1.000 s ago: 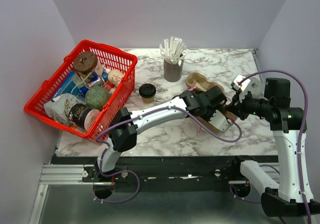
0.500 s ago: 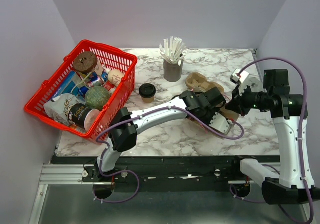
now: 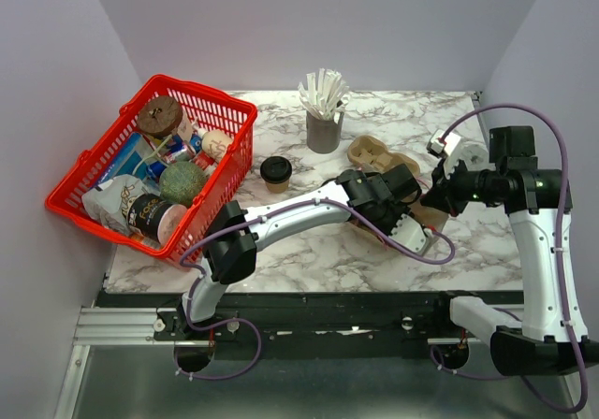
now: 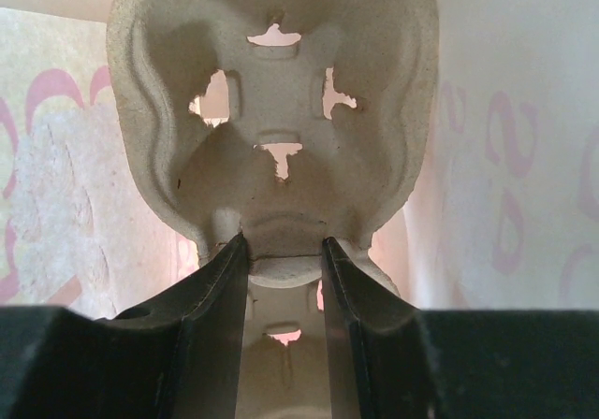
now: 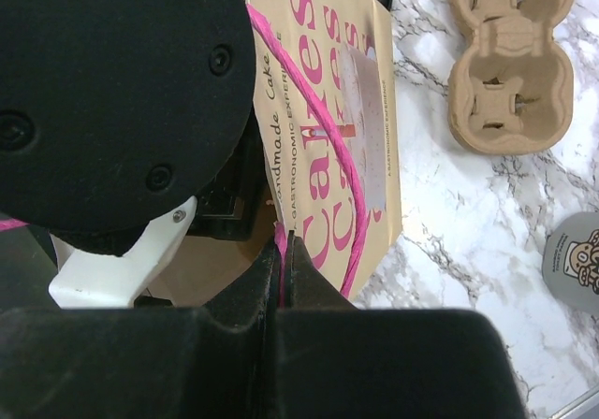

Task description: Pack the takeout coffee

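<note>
The takeout coffee (image 3: 275, 172), a small tan cup with its black lid on, stands on the marble table beside the red basket, away from both grippers. My left gripper (image 4: 284, 262) is inside a tan paper bag (image 5: 328, 110) with pink lettering, shut on the middle ridge of a brown pulp carrier (image 4: 271, 110). In the top view that gripper (image 3: 404, 221) is at the bag's mouth. My right gripper (image 5: 284, 251) is shut on the bag's pink handle (image 5: 323, 110), at the bag's right side (image 3: 432, 197).
A second pulp carrier (image 3: 370, 150) lies on the table behind the bag, also in the right wrist view (image 5: 510, 59). A grey cup of white sticks (image 3: 324, 129) stands at the back. The red basket (image 3: 201, 90) of groceries is at the left. A grey round disc (image 5: 576, 260) lies right of the bag.
My right gripper has stayed almost in place with the pink handle in it. My left gripper has stayed at the bag with the carrier.
</note>
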Controlling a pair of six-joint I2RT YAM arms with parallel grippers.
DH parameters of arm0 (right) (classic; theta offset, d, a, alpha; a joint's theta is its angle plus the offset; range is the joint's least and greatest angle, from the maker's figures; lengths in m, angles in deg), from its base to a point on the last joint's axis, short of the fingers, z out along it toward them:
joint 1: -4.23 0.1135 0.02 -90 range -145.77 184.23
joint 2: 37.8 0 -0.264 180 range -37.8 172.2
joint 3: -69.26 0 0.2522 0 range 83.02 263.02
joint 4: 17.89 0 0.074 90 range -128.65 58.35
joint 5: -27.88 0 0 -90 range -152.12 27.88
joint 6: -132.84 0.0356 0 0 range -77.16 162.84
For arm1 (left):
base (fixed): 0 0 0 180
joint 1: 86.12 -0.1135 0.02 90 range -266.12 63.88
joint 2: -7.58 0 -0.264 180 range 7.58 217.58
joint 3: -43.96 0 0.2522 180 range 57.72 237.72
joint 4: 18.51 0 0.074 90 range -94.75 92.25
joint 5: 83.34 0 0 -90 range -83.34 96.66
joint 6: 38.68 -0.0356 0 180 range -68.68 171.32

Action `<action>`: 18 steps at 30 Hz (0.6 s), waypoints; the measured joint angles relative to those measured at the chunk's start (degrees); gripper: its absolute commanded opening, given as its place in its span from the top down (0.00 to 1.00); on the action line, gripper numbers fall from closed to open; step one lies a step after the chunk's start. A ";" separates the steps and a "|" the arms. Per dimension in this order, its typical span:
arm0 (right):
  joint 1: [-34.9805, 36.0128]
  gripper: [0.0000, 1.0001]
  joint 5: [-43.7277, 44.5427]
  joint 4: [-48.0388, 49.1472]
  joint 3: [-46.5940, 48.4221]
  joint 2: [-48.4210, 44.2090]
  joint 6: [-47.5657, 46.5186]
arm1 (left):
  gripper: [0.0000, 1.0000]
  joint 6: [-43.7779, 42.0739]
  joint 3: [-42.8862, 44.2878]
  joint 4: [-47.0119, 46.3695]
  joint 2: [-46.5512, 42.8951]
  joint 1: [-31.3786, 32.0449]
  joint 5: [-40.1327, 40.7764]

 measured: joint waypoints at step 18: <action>0.00 0.99 0.00 -0.24 -0.11 1.66 0.31 | 0.34 2.54 -1.88 -2.38 0.00 -0.66 0.31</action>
